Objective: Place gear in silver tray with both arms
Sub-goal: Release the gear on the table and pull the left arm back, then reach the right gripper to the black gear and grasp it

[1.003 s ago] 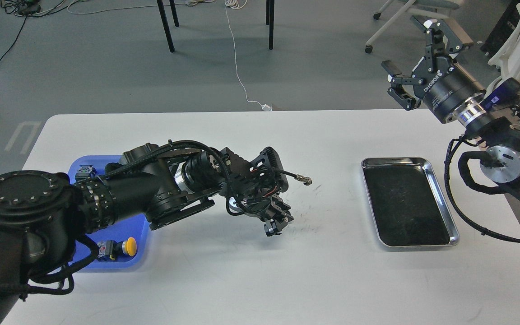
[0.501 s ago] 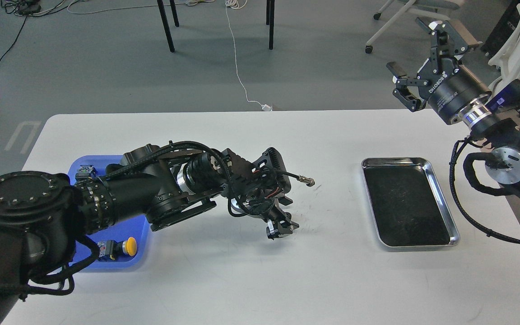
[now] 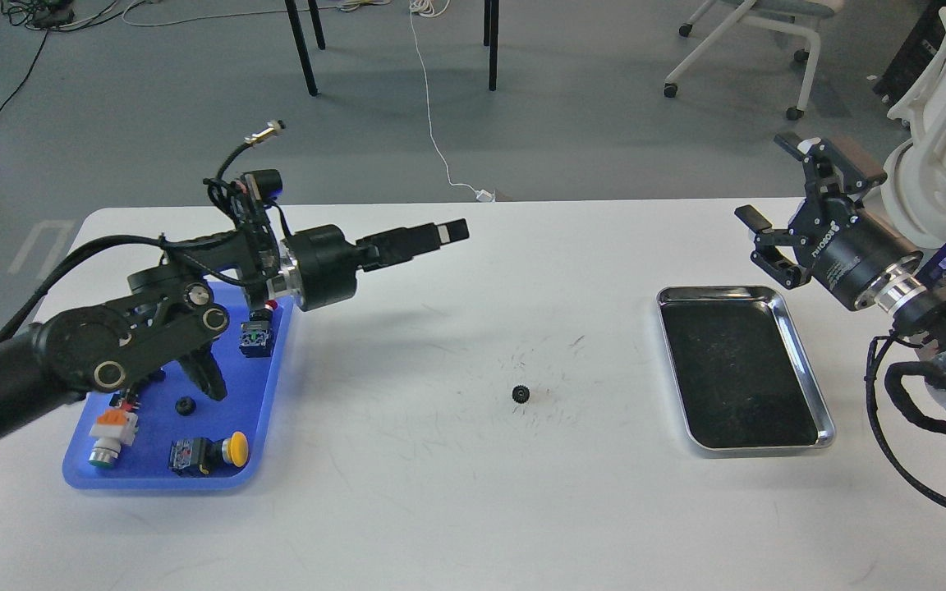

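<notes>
Left gripper (image 3: 450, 232): ours, raised above the table's left half and pointing toward the middle; its fingers read as one dark bar with a pale tip, so we cannot tell whether they are apart or closed. Nothing visible in it.

Right gripper (image 3: 785, 213): ours, held high over the right part of the table, above the far right corner region; fingers spread wide, nothing between them.

Gear (image 3: 521, 394): one small black toothed wheel, lying flat on the bare white table (image 3: 440, 509) near its centre, between the two trays and well apart from both grippers.

Silver tray (image 3: 795, 345): on the right side of the tabletop, near the right edge; dark floor shows no gear and no other part.

Blue tray (image 3: 272, 386): near the left edge, under our left arm. Contents: a yellow-capped push button (image 3: 210, 454), an orange-and-white switch (image 3: 105, 430), a green-faced part (image 3: 255, 338), and one further small black gear-like piece (image 3: 185, 404).

Progress, by our judgement: the gear sits out of the blue tray at a midway spot, which suits a transfer between arms. The second half is not yet done. What remains is for our right arm to descend over the gear, close on it, carry it to the silver tray and release it there.
</notes>
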